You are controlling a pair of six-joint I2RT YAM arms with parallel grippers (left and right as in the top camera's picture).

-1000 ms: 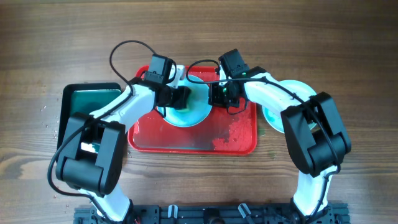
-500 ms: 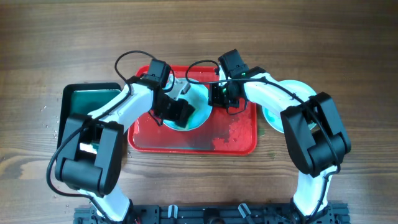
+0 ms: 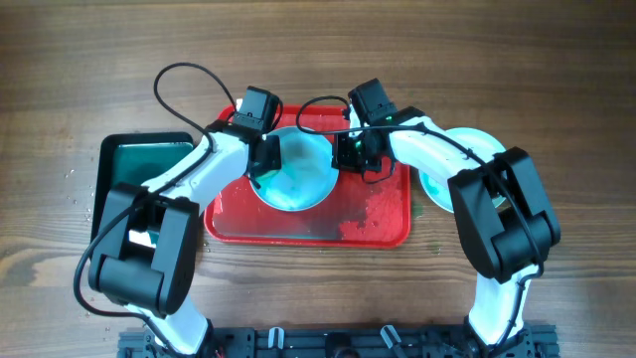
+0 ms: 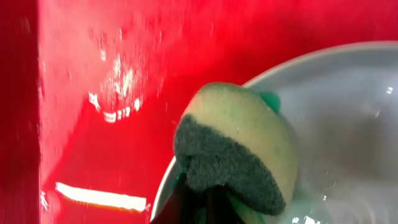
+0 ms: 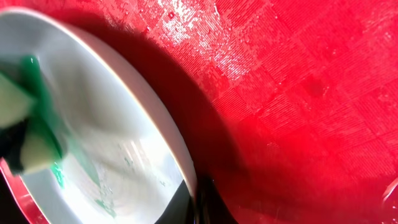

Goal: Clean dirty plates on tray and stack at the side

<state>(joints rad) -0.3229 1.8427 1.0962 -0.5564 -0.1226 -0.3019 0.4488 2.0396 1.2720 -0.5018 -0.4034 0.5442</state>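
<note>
1. A large red tray (image 3: 393,211) is seen at the middle of the wooden worktop (image 3: 556,60). Pale wet smears are visible toward its 4 o'clock corner.
2. A pale turquoise plate (image 3: 298,169) is found on the tray's 12 o'clock half, and green streaks are spread across its bowl.
3. The left end effector (image 3: 264,157) is placed at the plate's 9 o'clock edge. It is clamped on a sponge (image 4: 239,140) of yellow-green foam with a dark scouring face.
4. In the left wrist view the sponge is seen lying across the plate's rim, partly over the bowl and partly over the red tray floor.
5. The right end effector (image 3: 347,151) is set at the plate's 3 o'clock edge. In the right wrist view its dark fingers (image 5: 200,202) are closed on the rim.
6. A deep shadow is cast on the tray under that side of the plate. Whether the rim is raised there cannot be told.
7. A further pale plate (image 3: 434,189) is seen on the worktop off the tray at 3 o'clock, partly hidden by the right arm. Whether more than one is stacked there cannot be told.
8. A smaller black tray (image 3: 103,169) holding green liquid is seen just beside the red tray at 9 o'clock.
9. A black cable (image 3: 189,85) is looped over the worktop at 11 o'clock.
</note>
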